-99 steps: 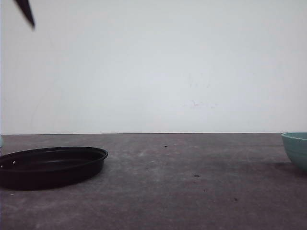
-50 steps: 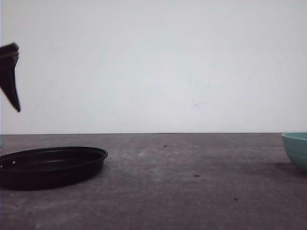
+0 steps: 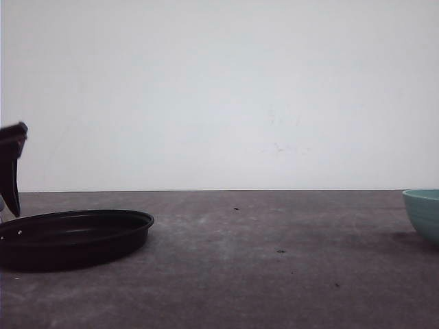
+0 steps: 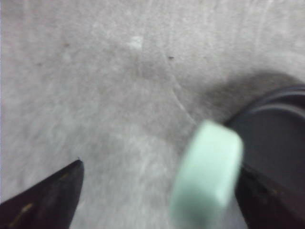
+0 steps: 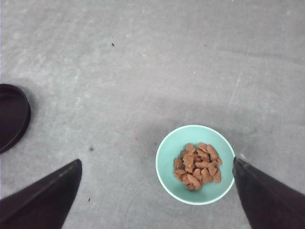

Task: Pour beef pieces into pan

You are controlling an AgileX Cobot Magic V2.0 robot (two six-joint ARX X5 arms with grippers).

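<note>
In the front view the pan [image 3: 72, 236] runs off the picture's edge beneath the left claw [image 3: 10, 171], so its handle side is cut away, and the claw itself shows as one dark, blurred finger; whether it stands spread or closed cannot be told there. The teal bowl [image 3: 424, 212] is cropped at the opposite edge, its contents hidden by its wall. In the left wrist view the mint-green handle [image 4: 207, 176] between the claw's fingers is badly blurred and cut off, and whether a finger touches it cannot be told. In the right wrist view the pan [image 5: 12, 117] is half cropped, well apart from the right claw [image 5: 157, 195], whose fingers [image 5: 45, 200] are cut off.
</note>
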